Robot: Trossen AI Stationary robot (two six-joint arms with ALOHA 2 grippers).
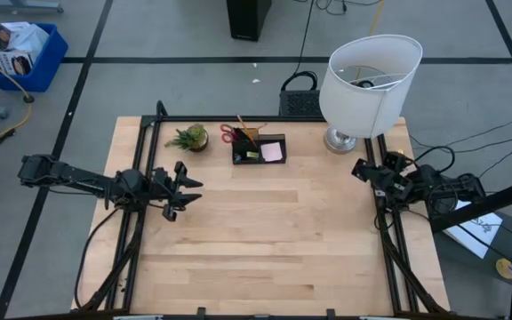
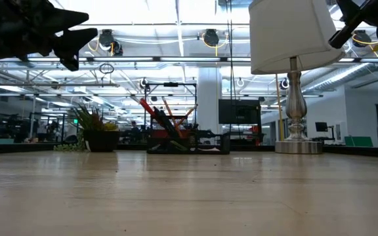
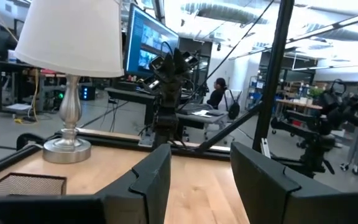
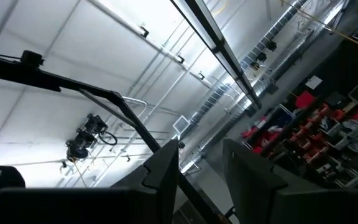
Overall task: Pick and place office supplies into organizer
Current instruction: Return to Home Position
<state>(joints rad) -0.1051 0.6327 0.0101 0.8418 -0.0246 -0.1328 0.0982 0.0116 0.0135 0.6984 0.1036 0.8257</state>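
You had a tabletop [image 1: 265, 231] of pale wood planks, smooth with a low sheen. The lampshade [image 1: 369, 84] looked matt white cloth; the lamp base [image 2: 298, 145] was polished metal. The organizer [image 1: 236, 158] was black wire mesh, the scissors [image 1: 228, 134] handles red plastic.

Organizer [image 1: 238, 157] contents tiny, perhaps jumbled from above; lampshade [image 2: 287, 36] top beyond the low view's edge.
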